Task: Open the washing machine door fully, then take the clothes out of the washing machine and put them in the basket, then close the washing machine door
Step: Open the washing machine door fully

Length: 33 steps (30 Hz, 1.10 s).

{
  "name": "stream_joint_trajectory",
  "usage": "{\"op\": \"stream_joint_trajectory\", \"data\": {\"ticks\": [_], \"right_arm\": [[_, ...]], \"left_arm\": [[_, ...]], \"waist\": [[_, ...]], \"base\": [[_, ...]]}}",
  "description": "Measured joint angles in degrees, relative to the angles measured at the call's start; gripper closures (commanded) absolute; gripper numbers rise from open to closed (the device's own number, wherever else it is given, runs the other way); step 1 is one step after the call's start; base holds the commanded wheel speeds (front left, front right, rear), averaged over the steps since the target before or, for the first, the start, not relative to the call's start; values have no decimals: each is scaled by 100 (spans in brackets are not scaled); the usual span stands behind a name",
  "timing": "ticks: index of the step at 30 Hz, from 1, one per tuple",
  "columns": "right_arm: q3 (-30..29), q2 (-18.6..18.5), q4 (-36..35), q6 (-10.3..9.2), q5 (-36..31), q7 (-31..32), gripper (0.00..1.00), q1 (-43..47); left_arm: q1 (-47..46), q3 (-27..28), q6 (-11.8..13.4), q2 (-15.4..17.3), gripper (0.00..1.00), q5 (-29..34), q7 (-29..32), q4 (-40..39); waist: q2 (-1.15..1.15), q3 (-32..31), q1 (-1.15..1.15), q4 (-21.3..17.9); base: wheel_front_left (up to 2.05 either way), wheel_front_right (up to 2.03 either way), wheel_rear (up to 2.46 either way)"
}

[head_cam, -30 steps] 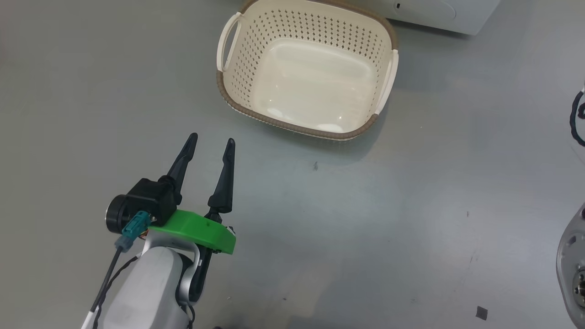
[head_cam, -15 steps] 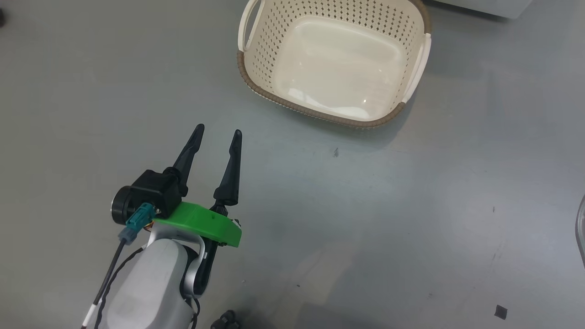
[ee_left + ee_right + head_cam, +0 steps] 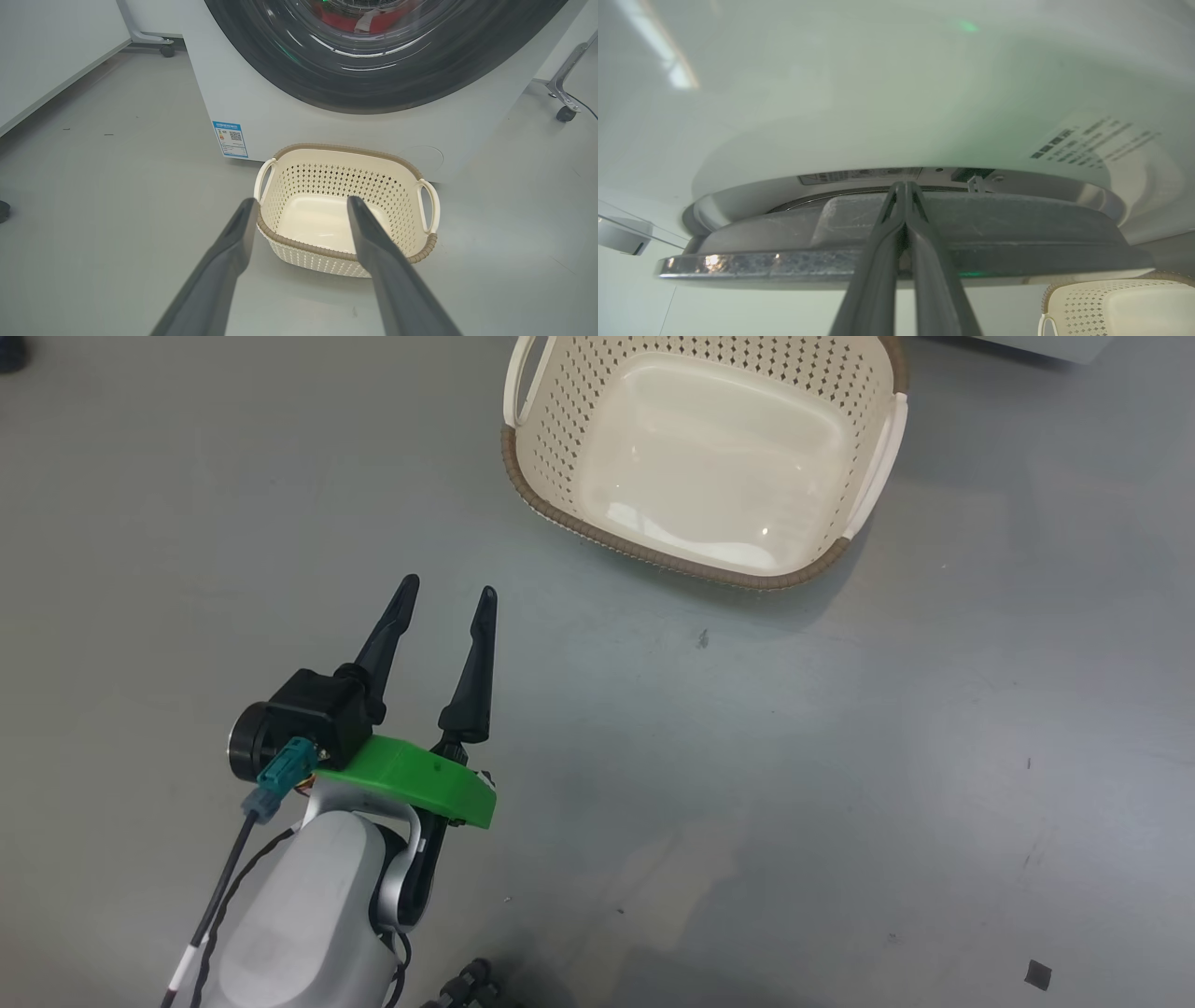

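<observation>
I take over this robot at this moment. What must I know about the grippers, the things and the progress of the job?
Left gripper: open, empty, hovering over the floor short of the basket.
Right gripper: shut, nothing between the fingers, tips at the edge of the washing machine door.
Basket: empty, on the floor in front of the washing machine.
Clothes: red, inside, seen through the door glass.
Done: at most a start on the door, which is not fully open.
Left: open the door fully, move the clothes into the basket, close the door.
</observation>
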Motion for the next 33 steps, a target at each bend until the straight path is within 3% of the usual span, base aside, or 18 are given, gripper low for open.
{"op": "stream_joint_trajectory", "data": {"ticks": [14, 33], "right_arm": [[-172, -127, 764, -1, 43, 446, 100, -474], [-124, -140, 1139, -46, 84, 772, 100, -443]], "left_arm": [[-10, -31, 26, -4, 0, -43, 0, 3], [-106, 90, 65, -8, 0, -13, 0, 76]], "waist": [[0, 44, 0, 49], [0, -153, 0, -42]], "base": [[0, 0, 0], [0, 0, 0]]}}
